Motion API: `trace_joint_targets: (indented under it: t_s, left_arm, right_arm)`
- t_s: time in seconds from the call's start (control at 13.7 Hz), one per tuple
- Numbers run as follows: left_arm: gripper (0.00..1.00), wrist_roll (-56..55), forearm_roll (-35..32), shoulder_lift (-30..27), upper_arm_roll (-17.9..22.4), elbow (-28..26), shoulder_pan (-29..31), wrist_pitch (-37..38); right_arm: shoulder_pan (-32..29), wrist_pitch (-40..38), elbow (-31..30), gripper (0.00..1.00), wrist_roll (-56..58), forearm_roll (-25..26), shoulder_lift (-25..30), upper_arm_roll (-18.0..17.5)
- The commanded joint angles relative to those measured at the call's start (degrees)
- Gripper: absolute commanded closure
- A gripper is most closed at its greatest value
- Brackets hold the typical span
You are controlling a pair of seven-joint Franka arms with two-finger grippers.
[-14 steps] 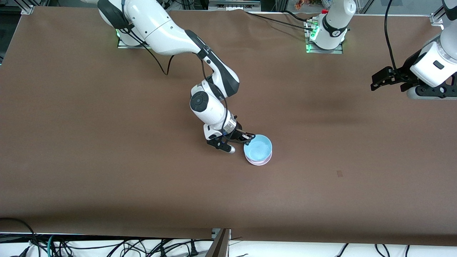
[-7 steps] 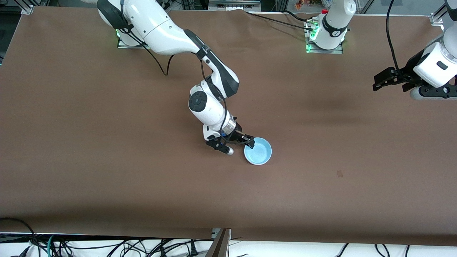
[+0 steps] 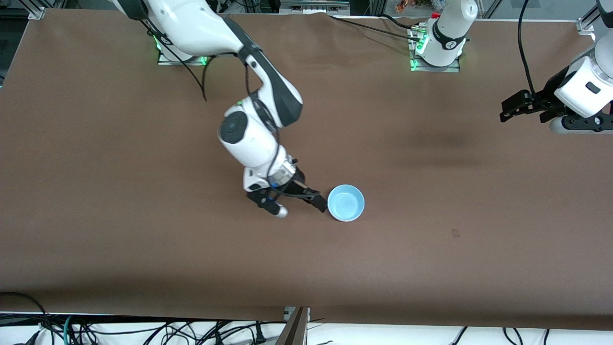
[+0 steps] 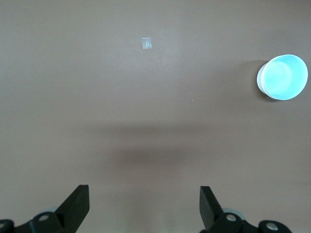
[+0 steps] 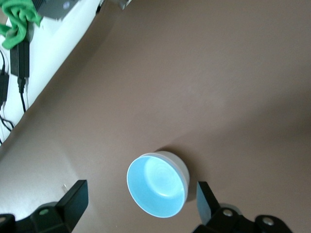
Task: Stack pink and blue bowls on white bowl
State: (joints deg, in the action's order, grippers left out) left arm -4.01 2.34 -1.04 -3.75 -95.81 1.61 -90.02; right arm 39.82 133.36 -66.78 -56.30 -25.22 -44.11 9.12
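Blue bowl (image 3: 346, 202) sits mid-bench, seated flush in the stack. A white wall shows under its rim in both wrist views, presumably the white bowl (image 5: 181, 166) at the bottom. Pink bowl not visible now; one second ago a pink edge peeked out below the blue while the blue rode higher and tilted. Half a second ago the blue had dropped level with the right gripper at its rim.

Right gripper (image 3: 313, 200) has since let go and backed off toward the right arm's end of the bench. It now stands just beside the bowl, apart from it, jaws spread wide and empty; the wrist view shows the stack between the two fingers with nothing gripped.

Left gripper (image 3: 519, 106) waits over the left arm's end of the bench, jaws wide, empty, well apart from the stack.

Judgement: stacking looks complete; only the retreat remains.
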Motion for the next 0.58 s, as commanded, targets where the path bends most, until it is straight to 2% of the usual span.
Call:
trace_joint_targets:
  t_s: [0.0,0.15,0.37,0.51]
  left_arm:
    - [0.0,-0.39,-0.58,-0.36,0.05,0.28,-0.12,0.46]
    - [0.0,-0.39,-0.58,-0.36,-0.03,0.28,-0.12,0.54]
    - [0.0,-0.39,-0.58,-0.36,-0.12,0.28,-0.12,0.54]
    - [0.0,-0.39,-0.58,-0.36,-0.12,0.28,-0.12,0.54]
  right_arm:
    - [0.0,-8.96,-2.74,0.01,1.44,0.87,6.65,4.75]
    - [-0.09,-15.99,-5.1,0.01,10.11,0.87,11.3,8.97]
    - [0.0,-32.41,-8.71,0.01,24.44,1.22,19.56,15.91]
    - [0.08,-39.29,-9.94,0.01,30.0,5.59,23.43,17.86]
